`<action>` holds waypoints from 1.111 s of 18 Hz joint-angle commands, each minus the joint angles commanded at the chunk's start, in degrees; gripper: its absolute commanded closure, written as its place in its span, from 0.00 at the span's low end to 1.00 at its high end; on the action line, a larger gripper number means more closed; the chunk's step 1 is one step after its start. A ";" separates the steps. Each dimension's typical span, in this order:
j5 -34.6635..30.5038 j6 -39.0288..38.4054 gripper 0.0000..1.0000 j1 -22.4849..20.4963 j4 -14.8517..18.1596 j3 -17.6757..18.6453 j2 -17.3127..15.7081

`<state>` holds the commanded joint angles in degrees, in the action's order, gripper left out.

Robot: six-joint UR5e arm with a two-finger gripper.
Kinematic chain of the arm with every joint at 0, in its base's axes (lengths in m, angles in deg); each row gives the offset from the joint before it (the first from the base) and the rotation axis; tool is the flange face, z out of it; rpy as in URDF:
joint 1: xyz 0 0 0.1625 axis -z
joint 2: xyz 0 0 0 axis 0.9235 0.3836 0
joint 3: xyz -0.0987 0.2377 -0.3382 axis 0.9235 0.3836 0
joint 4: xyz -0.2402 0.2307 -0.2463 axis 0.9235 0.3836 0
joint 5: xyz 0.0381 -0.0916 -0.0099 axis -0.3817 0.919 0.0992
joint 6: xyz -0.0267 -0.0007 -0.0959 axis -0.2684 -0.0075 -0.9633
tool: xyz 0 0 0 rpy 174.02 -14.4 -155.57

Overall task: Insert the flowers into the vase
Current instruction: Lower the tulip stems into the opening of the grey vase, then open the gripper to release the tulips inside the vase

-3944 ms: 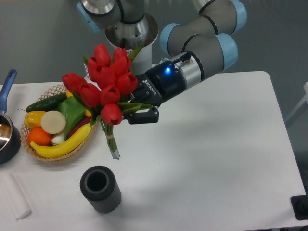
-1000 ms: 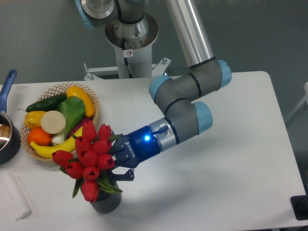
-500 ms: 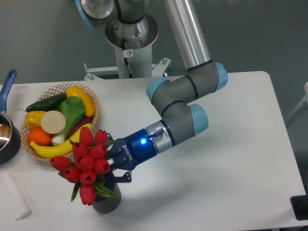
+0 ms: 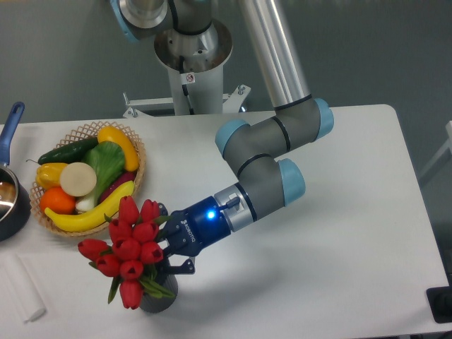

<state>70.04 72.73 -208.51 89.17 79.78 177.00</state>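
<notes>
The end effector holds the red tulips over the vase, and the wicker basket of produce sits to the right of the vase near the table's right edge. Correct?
Not quite. In the camera view the basket sits at the table's left, up-left of the vase. The end effector does hold the tulips over the vase.

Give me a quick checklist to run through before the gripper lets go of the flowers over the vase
1. Flowers sit over the vase: ok, the red buds cover its mouth.
2. Stems are down inside the vase: cannot tell, buds and leaves hide the opening.
3. Gripper holds the bunch: ok, it has carried the bunch to the vase.
4. Vase stands upright on the table: ok from the little that shows.
5. Bunch is straight: not ok, it leans toward the front left, so it may tip once released.
6. Basket of produce is out of the way: ok, it lies behind the buds, apart from the vase.
</notes>
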 joint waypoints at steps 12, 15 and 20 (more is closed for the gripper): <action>-1.06 0.00 0.57 0.09 0.00 0.26 0.35; -1.06 0.00 0.54 0.09 0.00 0.18 0.27; -1.50 0.00 0.48 0.18 0.00 0.88 0.00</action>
<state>68.54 72.73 -208.33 89.17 80.66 177.00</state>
